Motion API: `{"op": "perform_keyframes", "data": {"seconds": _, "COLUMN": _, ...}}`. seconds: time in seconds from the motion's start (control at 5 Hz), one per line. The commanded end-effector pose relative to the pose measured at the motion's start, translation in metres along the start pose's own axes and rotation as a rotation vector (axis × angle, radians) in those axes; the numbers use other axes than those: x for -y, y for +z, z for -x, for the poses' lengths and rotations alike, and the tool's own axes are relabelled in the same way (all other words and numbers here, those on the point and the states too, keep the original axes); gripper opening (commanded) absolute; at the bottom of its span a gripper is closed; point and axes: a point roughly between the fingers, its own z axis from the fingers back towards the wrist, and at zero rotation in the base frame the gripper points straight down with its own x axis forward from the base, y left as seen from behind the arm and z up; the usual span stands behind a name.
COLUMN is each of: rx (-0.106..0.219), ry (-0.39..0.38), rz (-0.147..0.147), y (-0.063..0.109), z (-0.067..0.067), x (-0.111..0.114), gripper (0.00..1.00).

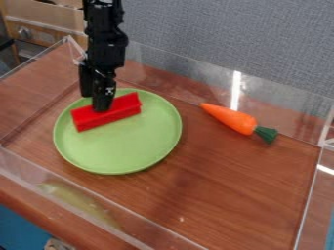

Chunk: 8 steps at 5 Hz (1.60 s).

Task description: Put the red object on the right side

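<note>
On the green plate (124,146) lies the red object (107,112), with the gripper (100,99) pointing down at it, fingers spread wide astride it, gripping nothing.

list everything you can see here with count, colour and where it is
red object: one, bright red block, lying on the plate, left part of the tray
plate: one, light green, round, left half of the tray floor
carrot: one, orange with green top, lying right of the plate, apart from it
tray: one, clear walls, brown wood floor, holding everything
wall: one, grey-blue, behind the tray
gripper: one, black, pointing down at the block's middle, jaws open
arm: one, black, coming down from the top left
</note>
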Motion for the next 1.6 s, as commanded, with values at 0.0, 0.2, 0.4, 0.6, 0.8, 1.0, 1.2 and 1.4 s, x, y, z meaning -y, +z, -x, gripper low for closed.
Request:
{"op": "perform_keyframes", "data": {"seconds": 0.0, "rx": 0.004, "ry": 0.044, "rz": -0.003, "y": -0.001, "z": 0.008, "x": -0.004, "gripper": 0.0}}
{"op": "perform_keyframes", "data": {"seconds": 0.2, "rx": 0.015, "ry": 0.057, "rz": -0.021, "y": 0.002, "z": 0.01, "x": 0.007, "gripper": 0.0}}
{"op": "perform_keyframes", "data": {"seconds": 0.4, "rx": 0.031, "ry": 0.08, "rz": -0.052, "y": 0.011, "z": 0.013, "x": 0.02, "gripper": 0.0}}
{"op": "perform_keyframes", "data": {"seconds": 0.6, "rx": 0.046, "ry": 0.055, "rz": -0.088, "y": 0.023, "z": 0.019, "x": 0.028, "gripper": 0.0}}
{"op": "perform_keyframes", "data": {"seconds": 0.8, "rx": 0.066, "ry": 0.029, "rz": -0.136, "y": 0.04, "z": 0.024, "x": 0.039, "gripper": 0.0}}
{"op": "perform_keyframes", "data": {"seconds": 1.0, "rx": 0.093, "ry": 0.007, "rz": -0.186, "y": 0.058, "z": 0.025, "x": 0.047, "gripper": 0.0}}
{"op": "perform_keyframes", "data": {"seconds": 1.2, "rx": 0.109, "ry": 0.057, "rz": -0.178, "y": 0.065, "z": 0.023, "x": 0.037, "gripper": 0.0}}
{"op": "perform_keyframes", "data": {"seconds": 1.4, "rx": 0.116, "ry": 0.112, "rz": -0.156, "y": 0.061, "z": 0.02, "x": 0.018, "gripper": 0.0}}
